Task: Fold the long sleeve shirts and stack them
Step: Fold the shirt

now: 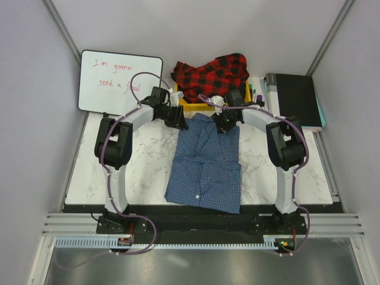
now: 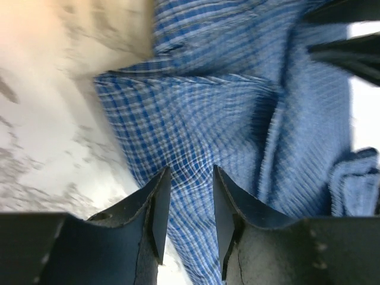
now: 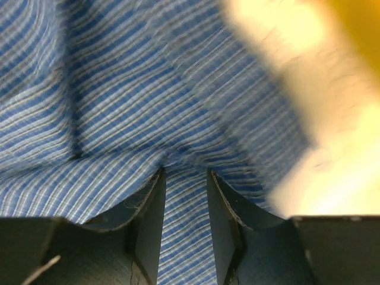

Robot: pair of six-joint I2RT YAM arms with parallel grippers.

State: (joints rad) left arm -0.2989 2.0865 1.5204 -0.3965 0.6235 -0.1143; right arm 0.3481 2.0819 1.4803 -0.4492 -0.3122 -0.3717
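As left gripper (image 2: 191, 178) and right gripper (image 3: 185, 175) are part open over the blue fine-check cloth shirt (image 1: 205, 172) at its far edge, folding looks under way.
Next, likely: draw that edge evenly hemward (red-and-black plaid cloth shirt (image 1: 214, 74) waits behind).

Pale grey walls (image 1: 29, 119) are closing in a white marbled table (image 1: 148, 172) under even light. A whiteboard (image 1: 120, 83) with red handwriting is lying at its far left corner, and a flat black thing (image 1: 294, 98), perhaps a closed case, is sitting at the far right.

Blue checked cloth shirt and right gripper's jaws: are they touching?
Touching. Right wrist view shows the blue checked cloth shirt under the right gripper's parted jaws.
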